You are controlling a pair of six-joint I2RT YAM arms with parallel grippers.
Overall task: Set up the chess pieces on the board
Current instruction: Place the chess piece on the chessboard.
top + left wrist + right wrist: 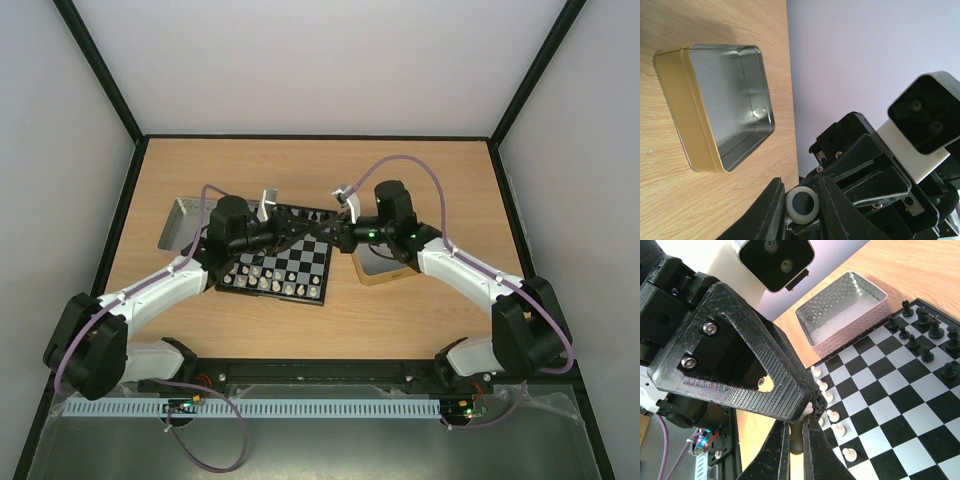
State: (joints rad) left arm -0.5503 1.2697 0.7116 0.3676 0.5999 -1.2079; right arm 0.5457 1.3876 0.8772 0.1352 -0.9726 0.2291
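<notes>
**A:** Nearest is the left gripper (801,195), clamped on both sides of a white chess piece (802,206), whose round base faces the lens.

**B:** Where from the board (300,262)?

**A:** Above its far right corner. The right gripper (797,427) is tip to tip with the left there, fingers on both sides of the piece. I cannot tell whether they pinch the piece.

**B:** The other white pieces (832,415)?

**A:** They are lined along the board's near edge, with black pieces (927,335) along the far edge.

A flat light brown wooden table top (420,190) fills the middle of the top view. Plain pale white walls (320,60) stand behind and beside it. Thin black corner bars (100,72) climb the upper left and right. Soft, even light.
</notes>
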